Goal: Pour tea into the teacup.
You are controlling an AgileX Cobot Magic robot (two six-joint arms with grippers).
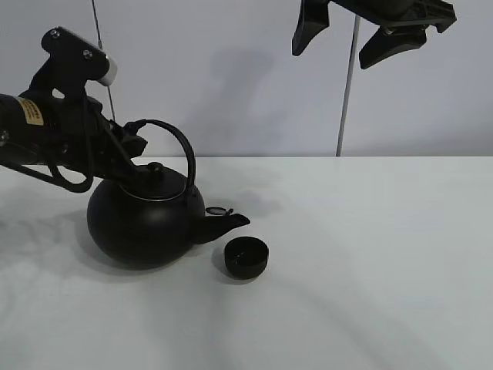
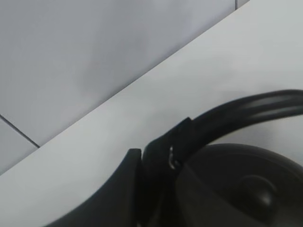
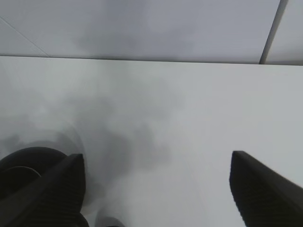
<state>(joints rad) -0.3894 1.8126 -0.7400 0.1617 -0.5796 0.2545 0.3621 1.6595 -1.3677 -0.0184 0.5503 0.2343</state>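
Note:
The big round black kettle stands on the white table, its spout pointing right toward the teacup. The teacup is small, black and low, and sits just below the spout tip. My left gripper is shut on the left end of the kettle's arched handle; one dark finger shows against the handle above the lid. My right gripper is open and empty, high above the table at the upper right. In the right wrist view its fingers are spread wide, with the kettle beside them.
A grey panelled wall with a thin vertical seam stands behind the table. The left arm reaches in from the left edge. Bare white table surface lies to the right of and in front of the teacup.

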